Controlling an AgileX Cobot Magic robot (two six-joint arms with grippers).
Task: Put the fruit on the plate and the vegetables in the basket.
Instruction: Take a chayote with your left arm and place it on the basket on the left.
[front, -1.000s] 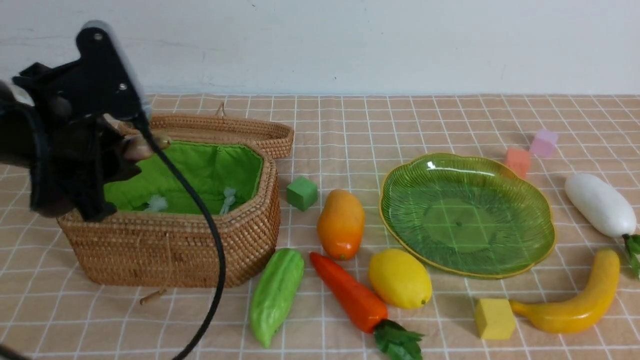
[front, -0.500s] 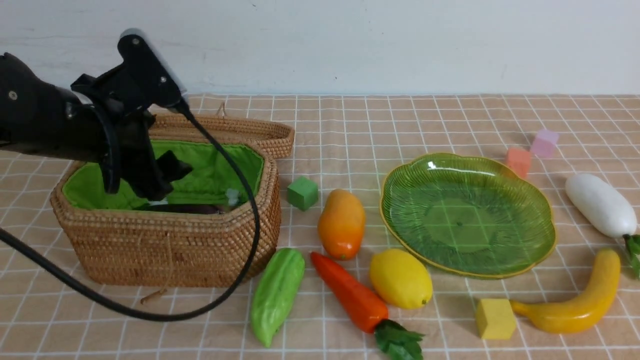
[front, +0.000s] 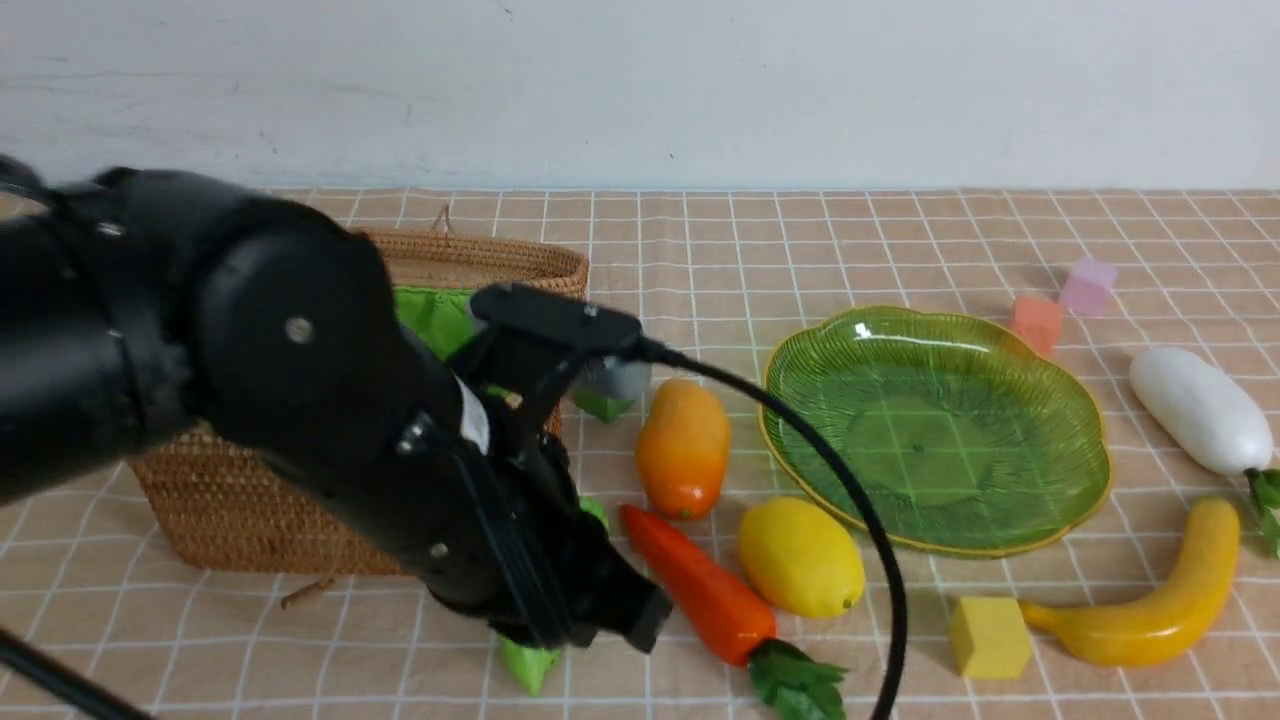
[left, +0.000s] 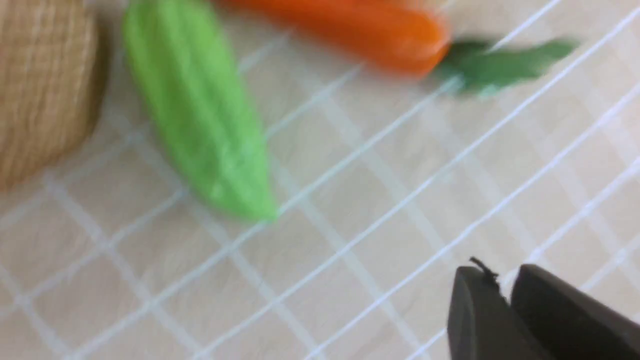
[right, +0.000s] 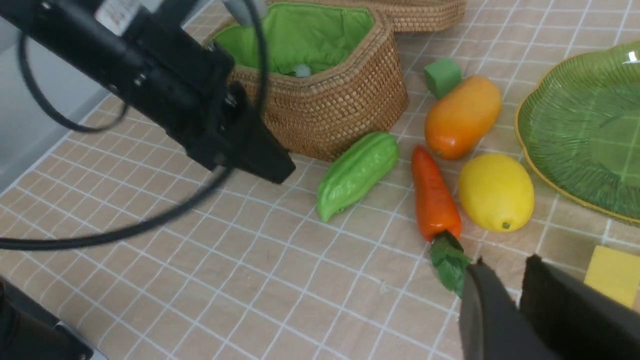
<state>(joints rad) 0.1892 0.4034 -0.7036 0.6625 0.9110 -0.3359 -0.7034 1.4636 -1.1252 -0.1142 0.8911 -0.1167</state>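
Observation:
My left gripper (front: 640, 620) is shut and empty, low over the cloth beside the light green gourd (left: 200, 110), whose tip shows under the arm (front: 528, 665). The carrot (front: 700, 595), lemon (front: 800, 557) and mango (front: 682, 447) lie between the wicker basket (front: 250, 520) and the green plate (front: 935, 430), which holds nothing. The banana (front: 1150, 610) and radish (front: 1200, 408) lie at the right. My right gripper (right: 505, 280) is shut and empty, above the cloth near the carrot's leaves (right: 447, 262). The eggplant is hidden.
A yellow cube (front: 988, 637) sits by the banana. Orange (front: 1035, 322) and pink (front: 1088, 285) cubes sit behind the plate. A green cube (right: 442, 76) sits between the basket and the mango. My left arm (front: 250, 380) and its cable cover much of the basket.
My left arm has swung from over the basket forward and to the right, down to the gourd. The eggplant showed inside the basket half a second ago; the arm now hides it.

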